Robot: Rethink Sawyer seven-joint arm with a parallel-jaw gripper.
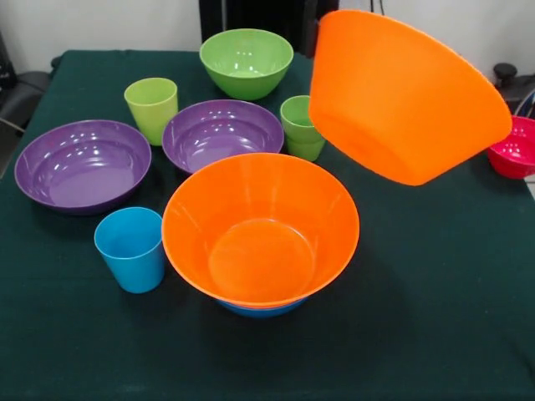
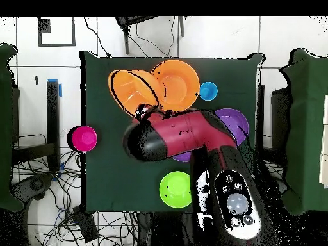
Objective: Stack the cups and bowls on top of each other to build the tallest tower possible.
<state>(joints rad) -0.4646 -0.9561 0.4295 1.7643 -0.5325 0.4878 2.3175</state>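
Observation:
A big orange bowl (image 1: pixel 401 96) hangs tilted in the air at the right, above the table. My gripper (image 2: pixel 146 113) is shut on its rim in the overhead view; in the front view the bowl hides it. The tower (image 1: pixel 261 230) stands in the middle front: the second orange bowl sits in a blue bowl (image 1: pixel 261 310), of which only a rim edge shows. The held bowl is up and to the right of the tower. A sky blue cup (image 1: pixel 131 249) stands left of the tower. Behind it are two purple bowls (image 1: pixel 82 164) (image 1: pixel 221 134), a yellow-green cup (image 1: pixel 152 107) and a ridged green cup (image 1: pixel 300 127).
A green bowl (image 1: pixel 247 61) stands at the table's far side. A small red bowl (image 1: pixel 514 147) sits at the right edge. The dark green cloth (image 1: pixel 435 317) covers the table. In the overhead view my arm (image 2: pixel 186 138) hides the middle of the table.

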